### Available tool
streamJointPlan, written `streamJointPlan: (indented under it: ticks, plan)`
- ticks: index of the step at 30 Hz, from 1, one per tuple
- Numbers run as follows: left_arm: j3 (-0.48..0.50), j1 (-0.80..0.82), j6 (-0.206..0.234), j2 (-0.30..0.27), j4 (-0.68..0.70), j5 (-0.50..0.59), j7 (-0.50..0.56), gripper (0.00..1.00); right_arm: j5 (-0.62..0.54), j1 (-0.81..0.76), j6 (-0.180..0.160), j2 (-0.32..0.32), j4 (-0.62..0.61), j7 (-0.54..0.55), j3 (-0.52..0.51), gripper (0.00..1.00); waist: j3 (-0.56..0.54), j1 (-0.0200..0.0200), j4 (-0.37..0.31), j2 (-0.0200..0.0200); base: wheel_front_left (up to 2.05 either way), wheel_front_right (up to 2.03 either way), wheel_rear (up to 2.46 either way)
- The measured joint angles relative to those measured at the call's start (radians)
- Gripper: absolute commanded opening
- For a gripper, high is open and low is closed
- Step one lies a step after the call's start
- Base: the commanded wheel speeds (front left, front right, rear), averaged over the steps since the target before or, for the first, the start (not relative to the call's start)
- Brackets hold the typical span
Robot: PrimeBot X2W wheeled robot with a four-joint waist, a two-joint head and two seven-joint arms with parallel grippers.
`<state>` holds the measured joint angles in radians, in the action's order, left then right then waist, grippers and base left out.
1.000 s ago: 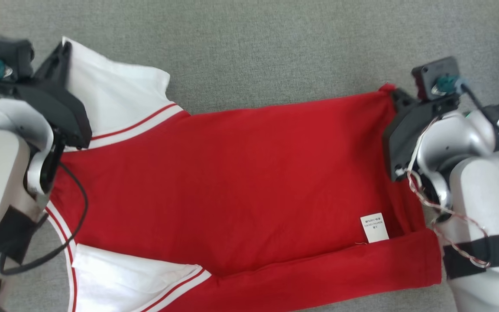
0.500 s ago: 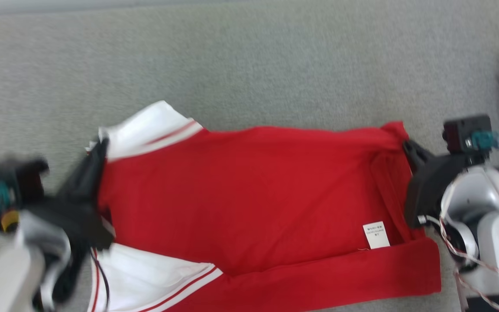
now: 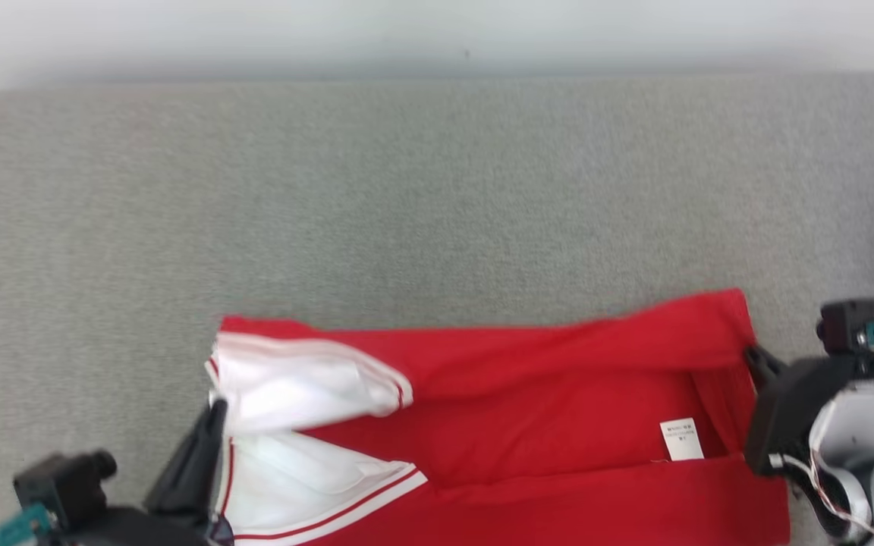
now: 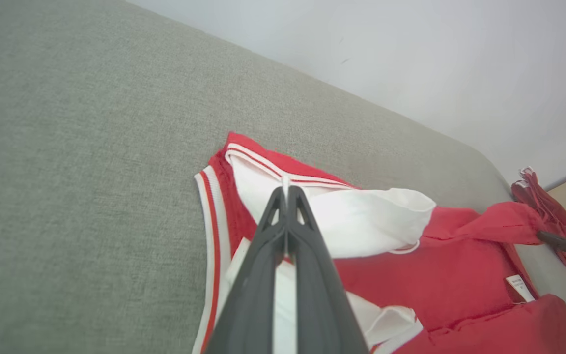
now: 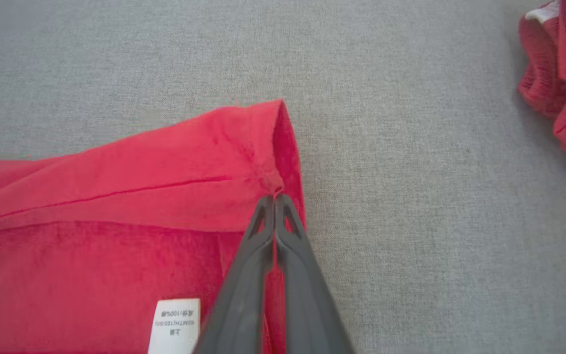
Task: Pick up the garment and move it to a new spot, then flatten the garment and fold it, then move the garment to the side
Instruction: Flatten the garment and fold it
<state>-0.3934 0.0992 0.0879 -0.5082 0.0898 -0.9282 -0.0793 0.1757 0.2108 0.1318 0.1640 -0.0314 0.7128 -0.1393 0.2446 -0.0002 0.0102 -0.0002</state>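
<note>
Garment (image 3: pixel 558 394), red with white sleeves, is lying half-folded on grey woven surface (image 3: pixel 407 189) in head view. In left wrist view we are seeing left gripper (image 4: pixel 285 191) pinching its white edge; in right wrist view, right gripper (image 5: pixel 274 197) pinching its red hem corner.

red-and-white garment (image 3: pixel 528 425) half-folded, top edge doubled over, on grey surface
</note>
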Motion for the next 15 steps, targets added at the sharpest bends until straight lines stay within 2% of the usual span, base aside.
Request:
streamJointPlan:
  ticks: [6, 15]
  plan:
    - [-0.013, -0.072, -0.007, 0.026, -0.027, -0.03, -0.018, 0.0, 0.007, -0.074, 0.0, -0.002, 0.015, 0.023, -0.02, 0.0, -0.05, 0.0, 0.026, 0.0, 0.0, 0.0, 0.0]
    - [-0.061, -0.078, -0.014, 0.059, -0.114, -0.009, -0.027, 0.0, 0.009, -0.153, 0.0, -0.021, 0.012, 0.062, -0.038, 0.0, -0.089, 0.0, 0.053, 0.0001, 0.0, 0.0, 0.0]
